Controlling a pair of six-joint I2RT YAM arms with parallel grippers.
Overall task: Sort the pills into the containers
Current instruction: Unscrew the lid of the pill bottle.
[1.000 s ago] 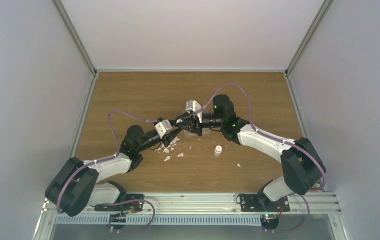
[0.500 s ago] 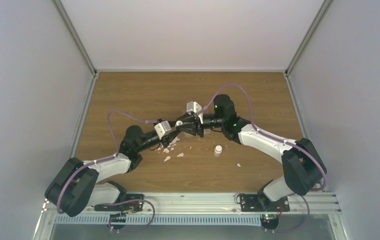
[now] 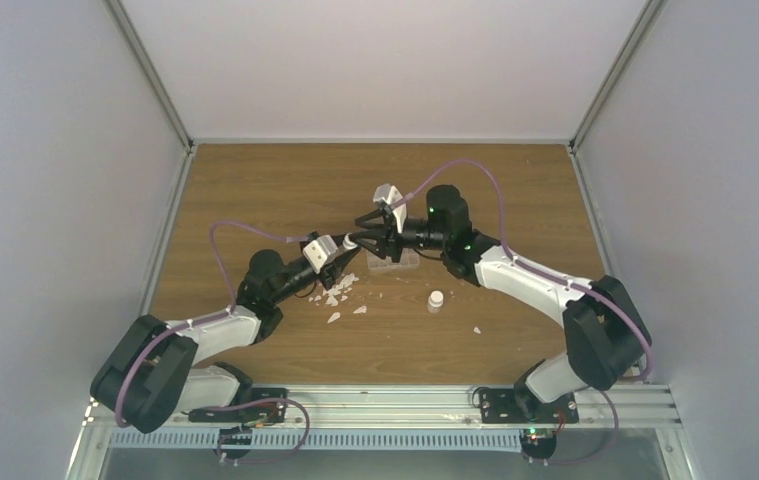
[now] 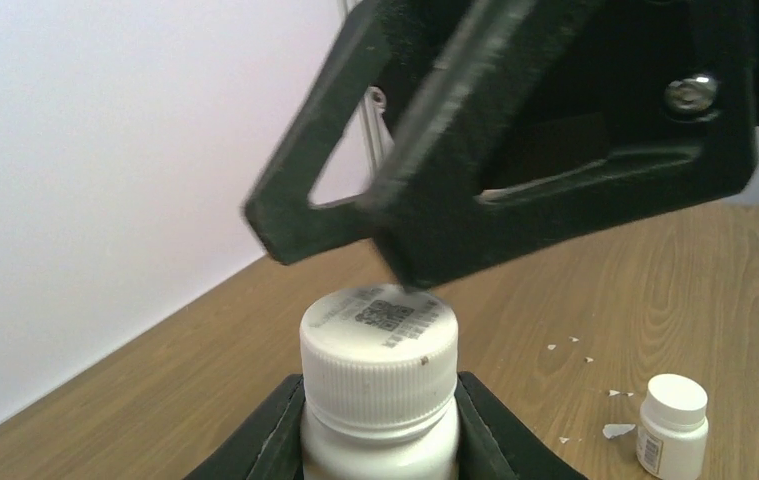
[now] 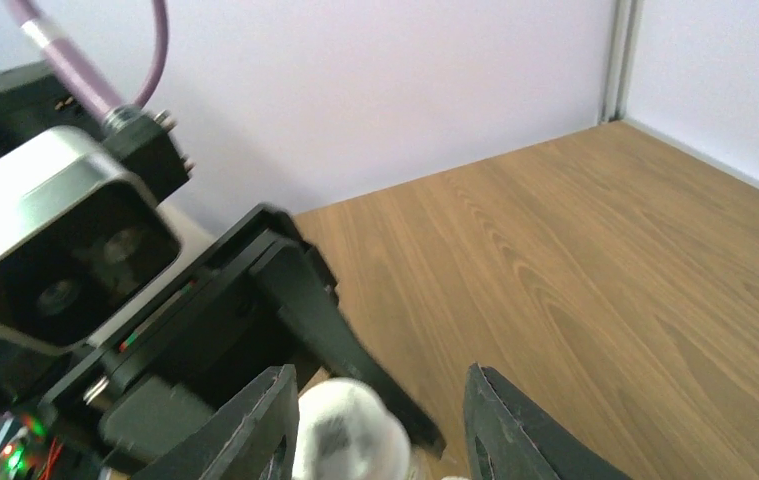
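— What does my left side have?
— Your left gripper (image 3: 346,245) is clamped on a white vial (image 4: 378,345), holding it by the body just under the ribbed cap. It sits above the middle of the tabletop (image 3: 515,190), and the cap is on, with a printed code on top

— And the right?
— Your right gripper (image 5: 377,400) meets it from the right with its fingers spread wide. In the right wrist view the blurred white cap sits between them, with clear space on the right-hand side, so nothing is gripped there. In the left wrist view its black fingers hang just over the cap top, but motion blur hides whether they touch

— Where's the organiser box?
— The organiser box (image 3: 396,263) lies flat on the tabletop just near of your right gripper, right of the held vial. I can't make out the pills at this size

— Anything else down there?
— A second vial (image 3: 436,300) stands upright and capped, nearer you and right of the box. White flakes (image 3: 336,292) are scattered near of your left gripper, with a stray one further right
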